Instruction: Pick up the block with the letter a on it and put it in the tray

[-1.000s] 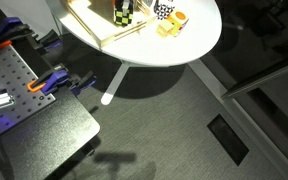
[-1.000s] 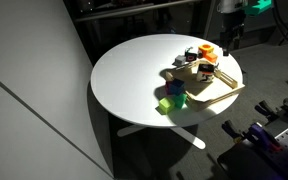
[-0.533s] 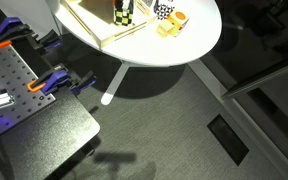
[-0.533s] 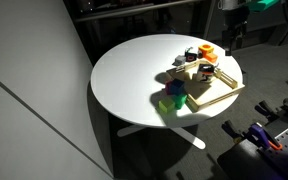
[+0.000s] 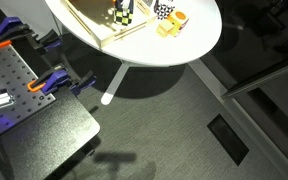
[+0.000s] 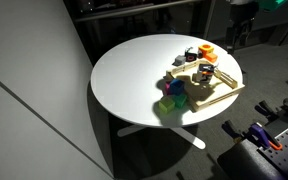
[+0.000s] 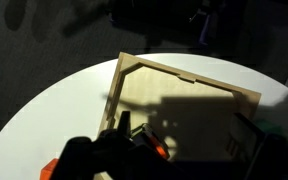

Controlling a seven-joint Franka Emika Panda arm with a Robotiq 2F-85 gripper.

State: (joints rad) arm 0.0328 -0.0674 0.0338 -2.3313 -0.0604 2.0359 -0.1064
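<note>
The block with the letter a (image 5: 123,12) is seen resting in the tray (image 5: 89,22), near its right edge. The gripper (image 6: 242,8) is held open, empty; it should be kept clear.

1. Round white table (image 6: 134,75) on white pedestal legs (image 5: 112,85).
2. Grey carpet floor (image 5: 174,125); dark floor hatch (image 5: 227,138) at 4 o'clock.
3. Pale wall panel (image 6: 24,100) at 9 o'clock.
</note>
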